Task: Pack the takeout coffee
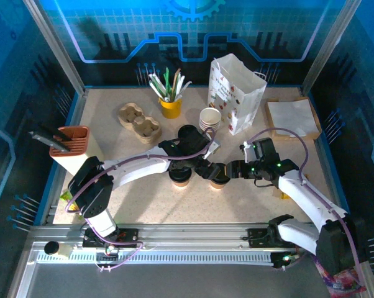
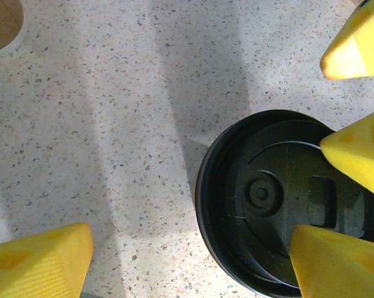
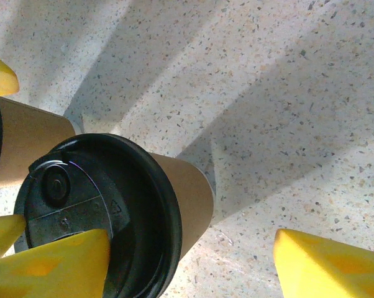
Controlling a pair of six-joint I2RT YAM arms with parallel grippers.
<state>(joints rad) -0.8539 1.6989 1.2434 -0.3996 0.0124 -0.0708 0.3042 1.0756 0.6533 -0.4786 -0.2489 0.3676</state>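
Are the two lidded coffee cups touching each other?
Apart. The top external view shows the left cup and the right cup standing separately, with a gap between them.

Black lid [image 2: 261,192] cropped at right edge.

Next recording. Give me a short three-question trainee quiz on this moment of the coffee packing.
1. How many black-lidded coffee cups stand on the table?
2. True or false: the white paper bag stands upright.
3. The left gripper has its fingers: A open; B shut on a cup; C shut on a napkin.
Key: 1 two; 2 true; 3 A.
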